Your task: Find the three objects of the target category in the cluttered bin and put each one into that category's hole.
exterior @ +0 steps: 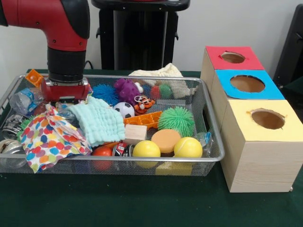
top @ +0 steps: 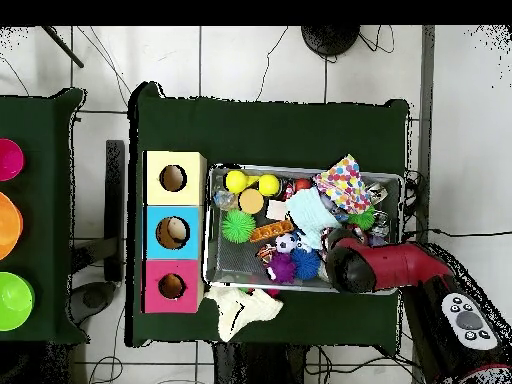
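**Arm low over one end of the crowded mesh bin**

The mesh bin (exterior: pixel 208 113) sits on the green counter (exterior: pixel 142 203), packed with toys and cloths. Along its front rim lie two yellow balls (exterior: pixel 146 149) with an orange disc (exterior: pixel 165 140) between and just behind them — a plain wooden block (exterior: pixel 135 133) lies just beside the disc. Behind these sits a green spiky ball (exterior: pixel 176 120); toward the far rim are a blue spiky ball (exterior: pixel 105 93), a purple knobbly toy (exterior: pixel 126 90) and a small soccer ball (exterior: pixel 124 109). A mint cloth (exterior: pixel 99 120) lies mid-bin, and a polka-dot cloth (exterior: pixel 47 139) covers the front corner at the end away from the boxes. A cream cloth (exterior: pixel 158 72) hangs over the far rim onto the counter.

Three wooden boxes stand in a row against the bin's other short end, each with a round hole in its coloured top: the yellow box (exterior: pixel 262 137) at the front, the blue box (exterior: pixel 246 85) in the middle and the red box (exterior: pixel 232 57) farthest back.

The red and black arm (exterior: pixel 66 42) comes down into the bin at the end away from the boxes, just behind the polka-dot cloth. The gripper (exterior: pixel 64 101) is sunk among the clutter there — whether it is spread or closed, or holds anything, cannot be told from either view.
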Robot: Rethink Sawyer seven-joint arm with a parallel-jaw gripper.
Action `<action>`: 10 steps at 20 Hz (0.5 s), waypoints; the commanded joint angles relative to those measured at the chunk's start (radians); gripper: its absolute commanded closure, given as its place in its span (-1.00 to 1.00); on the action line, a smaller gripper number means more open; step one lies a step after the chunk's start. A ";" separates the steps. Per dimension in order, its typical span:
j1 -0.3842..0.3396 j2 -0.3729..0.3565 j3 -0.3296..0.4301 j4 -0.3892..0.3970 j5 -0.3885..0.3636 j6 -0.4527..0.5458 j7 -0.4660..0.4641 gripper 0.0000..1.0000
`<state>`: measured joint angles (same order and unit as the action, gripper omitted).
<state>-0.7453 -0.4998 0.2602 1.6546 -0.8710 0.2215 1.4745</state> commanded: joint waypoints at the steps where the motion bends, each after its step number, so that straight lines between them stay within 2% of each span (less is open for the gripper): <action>1: 0.047 0.102 -0.054 0.132 0.043 -0.003 0.194 -1.00; 10: 0.056 0.032 -0.039 0.177 0.136 0.079 0.134 -1.00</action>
<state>-0.7203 -0.5077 0.2160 1.6685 -0.7855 0.2096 1.4747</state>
